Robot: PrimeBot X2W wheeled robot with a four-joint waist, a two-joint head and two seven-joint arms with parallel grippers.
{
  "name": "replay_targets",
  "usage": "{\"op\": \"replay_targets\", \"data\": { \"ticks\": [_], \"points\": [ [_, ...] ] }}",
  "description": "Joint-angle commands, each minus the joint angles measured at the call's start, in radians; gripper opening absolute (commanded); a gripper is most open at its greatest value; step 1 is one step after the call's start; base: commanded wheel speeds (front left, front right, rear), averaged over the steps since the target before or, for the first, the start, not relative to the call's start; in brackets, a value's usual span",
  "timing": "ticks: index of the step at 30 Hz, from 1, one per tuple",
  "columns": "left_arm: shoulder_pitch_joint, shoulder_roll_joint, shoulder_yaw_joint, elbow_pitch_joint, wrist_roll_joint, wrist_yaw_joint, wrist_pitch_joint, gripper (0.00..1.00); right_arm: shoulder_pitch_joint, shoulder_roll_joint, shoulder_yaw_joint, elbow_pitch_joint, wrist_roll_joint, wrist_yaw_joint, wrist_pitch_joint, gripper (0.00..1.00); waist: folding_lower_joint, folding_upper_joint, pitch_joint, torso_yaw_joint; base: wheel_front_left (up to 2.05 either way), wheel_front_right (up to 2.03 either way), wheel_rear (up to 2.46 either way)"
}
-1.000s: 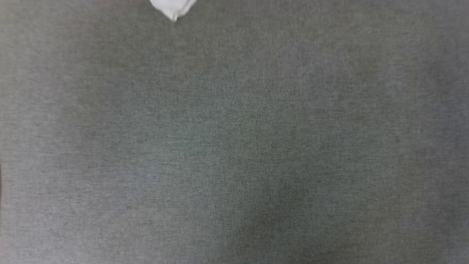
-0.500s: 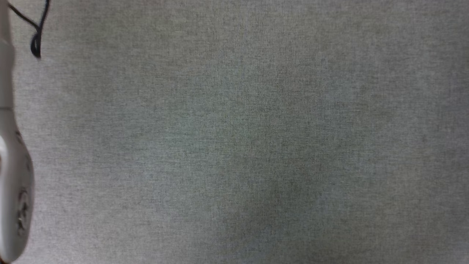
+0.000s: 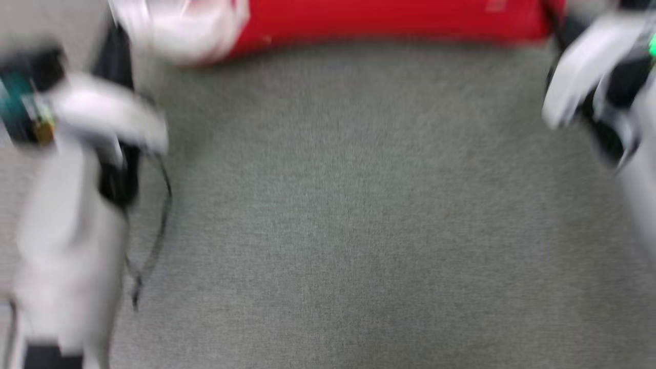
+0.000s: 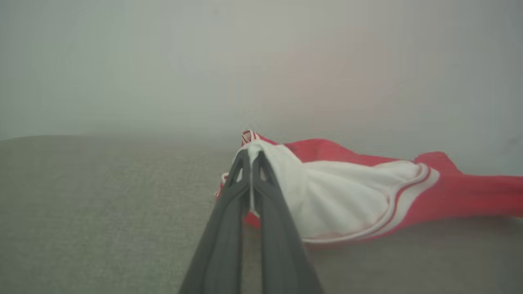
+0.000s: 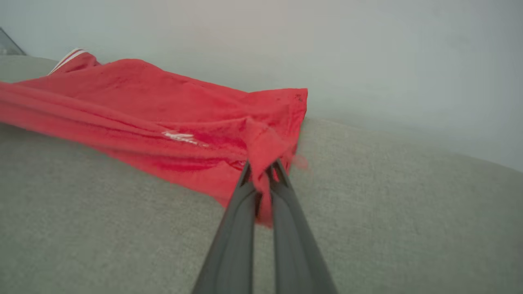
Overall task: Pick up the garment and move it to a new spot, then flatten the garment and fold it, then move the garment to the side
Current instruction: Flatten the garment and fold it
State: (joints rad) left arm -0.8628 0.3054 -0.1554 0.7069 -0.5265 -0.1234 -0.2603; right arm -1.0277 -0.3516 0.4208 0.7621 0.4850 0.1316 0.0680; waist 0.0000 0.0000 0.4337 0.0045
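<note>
pinching soft red garment [image 5: 163, 102]: left gripper [image 4: 250, 157], right gripper [image 5: 263, 169]; seemingly stretched.

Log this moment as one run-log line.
left gripper: shut on garment, white sleeve | right gripper: shut on red corner | garment: spans between them | surface: grey fabric

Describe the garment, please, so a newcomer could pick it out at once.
On the wide grey fabric surface, the garment stretches along the far side between the left tool and the right tool, each shut on one end. It is the only bright red thing, with a white sleeve trimmed in red.
</note>
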Motion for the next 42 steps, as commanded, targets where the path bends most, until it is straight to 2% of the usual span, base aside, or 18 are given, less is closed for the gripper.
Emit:
{"op": "replay_targets", "data": {
  "ticks": [1,5,6,11,18,23,26,29,33,42],
  "points": [
    [0.059,0.002,0.008,-0.024,-0.004,0.011,-0.006,0.0,0.049,-0.02,0.001,-0.019,0.01,-0.002,-0.002,0.0,0.0,0.0,-0.085,-0.006,0.0,0.0,0.0],
    [0.293,0.014,0.011,-0.145,-0.005,0.05,0.007,0.0,0.25,-0.039,0.005,-0.103,0.034,-0.002,0.011,0.0,0.0,0.0,-0.168,-0.01,0.0,0.0,0.0],
    [0.453,0.021,0.009,-0.263,-0.01,0.087,0.038,0.0,0.389,-0.052,-0.023,-0.175,0.044,-0.002,0.032,0.0,0.0,0.0,-0.217,-0.009,0.0,0.0,0.0],
    [0.704,0.019,0.025,-0.49,-0.032,0.168,0.098,0.0,0.625,-0.046,-0.123,-0.32,0.031,-0.002,0.094,0.0,0.0,0.0,-0.277,-0.005,0.0,0.0,0.0],
    [0.961,0.022,0.031,-0.773,-0.051,0.271,0.211,0.0,0.931,0.003,-0.314,-0.572,-0.046,-0.002,0.245,0.0,0.0,0.0,-0.324,0.003,0.0,0.0,0.0],
    [1.041,0.031,0.032,-0.904,-0.053,0.312,0.27,0.0,1.054,0.067,-0.407,-0.754,-0.103,-0.002,0.364,0.0,0.0,0.0,-0.32,0.003,0.0,0.0,0.0],
    [0.989,0.049,0.019,-0.924,-0.053,0.299,0.302,0.0,1.05,0.107,-0.435,-0.821,-0.136,-0.002,0.422,0.0,0.0,0.0,-0.295,0.005,0.0,0.0,0.0],
    [0.919,0.057,0.002,-0.88,-0.063,0.272,0.328,0.0,0.988,0.123,-0.438,-0.811,-0.148,-0.002,0.44,0.0,0.0,0.0,-0.259,0.005,0.0,0.0,0.0],
    [0.799,0.059,-0.025,-0.782,-0.063,0.229,0.344,0.0,0.895,0.112,-0.415,-0.725,-0.154,-0.002,0.44,0.0,0.0,0.0,-0.207,0.004,0.0,0.0,0.0],
    [0.623,0.045,-0.058,-0.579,-0.057,0.175,0.333,0.0,0.704,0.085,-0.327,-0.527,-0.137,-0.001,0.382,0.0,0.0,0.0,-0.118,-0.004,0.0,0.0,0.0]
  ]
}}
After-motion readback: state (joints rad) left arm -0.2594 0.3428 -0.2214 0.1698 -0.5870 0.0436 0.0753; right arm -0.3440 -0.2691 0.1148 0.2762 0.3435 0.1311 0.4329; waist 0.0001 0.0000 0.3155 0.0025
